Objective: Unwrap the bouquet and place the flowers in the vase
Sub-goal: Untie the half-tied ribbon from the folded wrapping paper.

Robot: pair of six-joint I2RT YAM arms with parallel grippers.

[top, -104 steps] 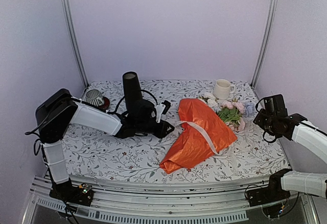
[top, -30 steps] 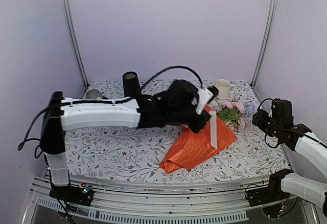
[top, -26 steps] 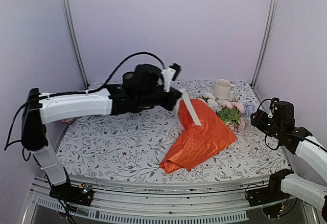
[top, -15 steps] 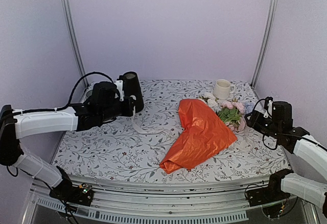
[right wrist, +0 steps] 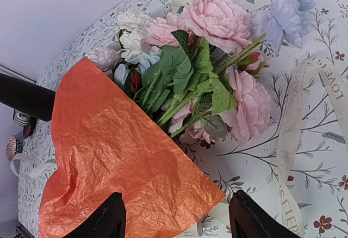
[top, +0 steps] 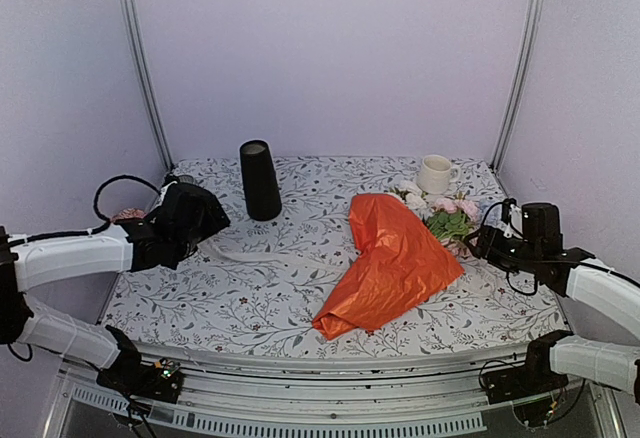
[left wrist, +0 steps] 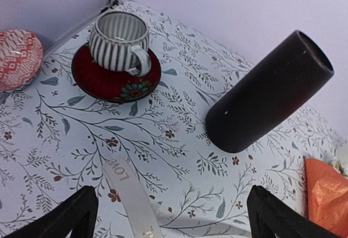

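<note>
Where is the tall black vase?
In the top view, the vase stands upright at the back left of the table, between the striped cup and the orange bouquet.

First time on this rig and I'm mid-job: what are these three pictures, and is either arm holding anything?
The left arm and right arm are robots bolted at the near edge of the table. The wide picture looks down from above and behind them; the other two come from a camera on each wrist. The left fingers are spread open over a whitish ribbon lying on the table, near the black vase and a striped cup. The right fingers, open too, face the flowers and the orange paper. Neither holds anything.
</note>
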